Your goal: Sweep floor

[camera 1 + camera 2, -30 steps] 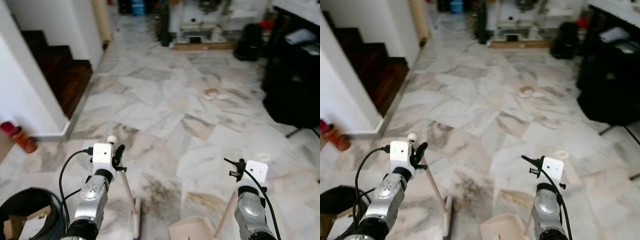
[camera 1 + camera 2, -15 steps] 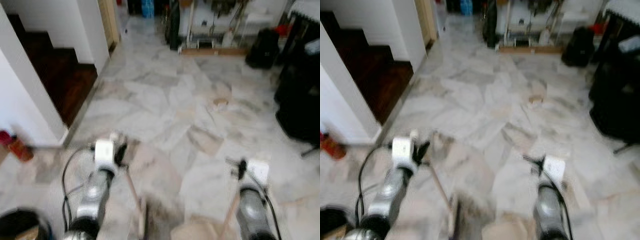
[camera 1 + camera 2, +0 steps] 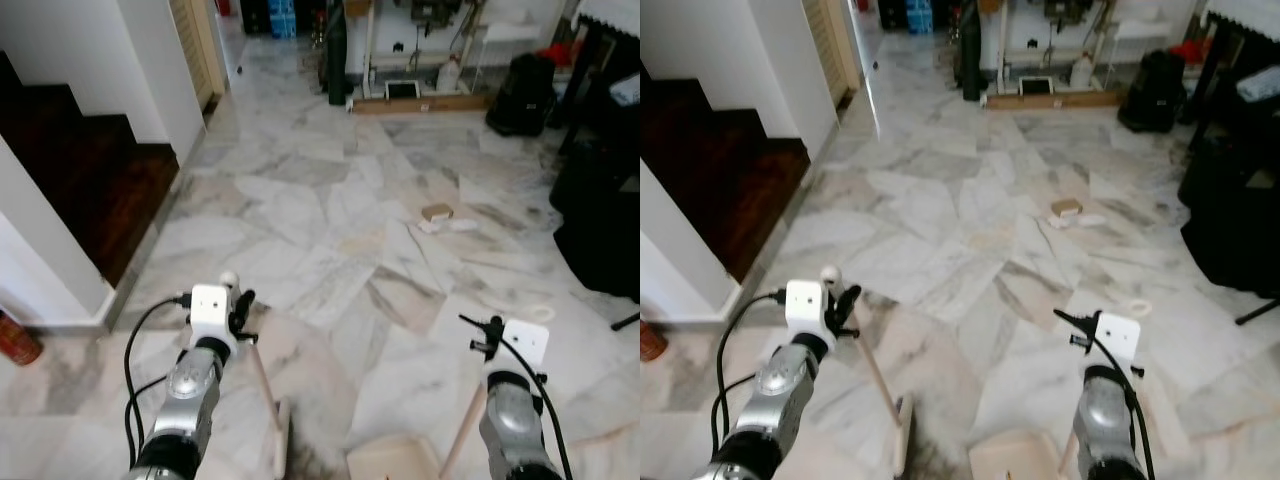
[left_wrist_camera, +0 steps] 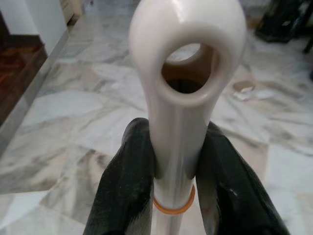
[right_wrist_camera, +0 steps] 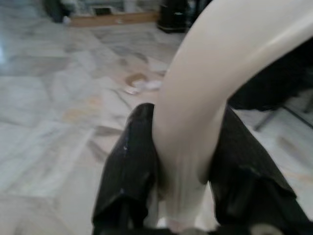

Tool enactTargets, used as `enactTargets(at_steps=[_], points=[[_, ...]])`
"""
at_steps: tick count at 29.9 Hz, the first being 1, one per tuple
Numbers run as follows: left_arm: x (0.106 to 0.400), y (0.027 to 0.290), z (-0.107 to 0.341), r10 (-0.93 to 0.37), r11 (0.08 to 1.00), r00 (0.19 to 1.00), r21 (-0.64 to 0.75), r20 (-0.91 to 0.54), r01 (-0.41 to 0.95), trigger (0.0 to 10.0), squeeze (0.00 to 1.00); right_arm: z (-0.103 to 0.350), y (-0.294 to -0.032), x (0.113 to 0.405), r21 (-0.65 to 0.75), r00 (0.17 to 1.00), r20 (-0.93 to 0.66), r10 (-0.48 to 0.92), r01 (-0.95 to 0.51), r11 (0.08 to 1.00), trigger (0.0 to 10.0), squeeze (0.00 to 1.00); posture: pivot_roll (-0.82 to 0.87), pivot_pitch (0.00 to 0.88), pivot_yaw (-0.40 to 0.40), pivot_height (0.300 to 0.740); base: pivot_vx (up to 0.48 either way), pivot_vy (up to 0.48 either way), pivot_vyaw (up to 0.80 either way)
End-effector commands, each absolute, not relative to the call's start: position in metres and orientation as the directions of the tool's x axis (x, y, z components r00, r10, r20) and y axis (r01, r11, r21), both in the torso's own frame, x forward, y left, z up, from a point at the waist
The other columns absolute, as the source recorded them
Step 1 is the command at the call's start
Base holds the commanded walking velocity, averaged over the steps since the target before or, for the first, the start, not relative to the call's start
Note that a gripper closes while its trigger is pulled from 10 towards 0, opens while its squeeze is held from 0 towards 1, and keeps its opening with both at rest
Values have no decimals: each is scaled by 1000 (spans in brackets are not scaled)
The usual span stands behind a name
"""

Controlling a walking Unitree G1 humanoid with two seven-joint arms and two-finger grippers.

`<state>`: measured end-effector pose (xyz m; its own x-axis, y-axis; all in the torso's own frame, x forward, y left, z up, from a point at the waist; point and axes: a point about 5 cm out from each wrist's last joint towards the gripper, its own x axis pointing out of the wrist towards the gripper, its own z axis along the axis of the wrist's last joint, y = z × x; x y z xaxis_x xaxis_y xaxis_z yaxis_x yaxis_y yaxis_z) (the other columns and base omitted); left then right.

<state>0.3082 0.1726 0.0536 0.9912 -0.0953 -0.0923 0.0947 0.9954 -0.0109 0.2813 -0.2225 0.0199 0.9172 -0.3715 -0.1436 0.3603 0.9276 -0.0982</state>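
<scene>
Left wrist view: left pincer clamps the cream plastic broom handle; right wrist view: right pincer clamps the cream plastic dustpan handle.

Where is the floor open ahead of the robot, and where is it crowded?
Open marble floor runs from the broom and dustpan to the small box, staircase alongside. It is crowded by the black furniture and far shelving.

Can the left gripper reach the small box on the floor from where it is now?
Probably not. The left gripper is shut on the broom handle near the robot, while the box lies well ahead and to the right on the floor. Nothing blocks the way, so the robot would need to walk closer.
</scene>
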Motion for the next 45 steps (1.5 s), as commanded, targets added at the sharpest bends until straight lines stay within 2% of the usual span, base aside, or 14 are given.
enactTargets(at_steps=[1,17,32,38,45], points=[[312,170,60,-103,995,993,-4,-65,103,10000,0,25,-229,282,-83,913,-111,-392,384,919,10000,0,-73,0,31,740,480,0,0],[311,168,59,-112,994,992,-4,-64,112,10000,0,32,-237,284,-67,908,-71,-413,409,910,10000,0,-77,0,34,740,476,0,0],[310,170,59,-115,993,991,3,-68,115,10000,0,28,-233,282,-43,908,-94,-409,407,913,10000,0,-78,0,40,740,448,0,0],[312,171,60,-115,993,991,6,-64,115,10000,0,27,-234,282,-38,905,-103,-412,411,911,10000,0,-78,0,42,740,447,0,-694],[312,170,60,-114,993,991,4,-65,115,10000,0,27,-234,283,-54,907,-103,-409,405,912,10000,0,-77,0,39,740,445,0,0]])
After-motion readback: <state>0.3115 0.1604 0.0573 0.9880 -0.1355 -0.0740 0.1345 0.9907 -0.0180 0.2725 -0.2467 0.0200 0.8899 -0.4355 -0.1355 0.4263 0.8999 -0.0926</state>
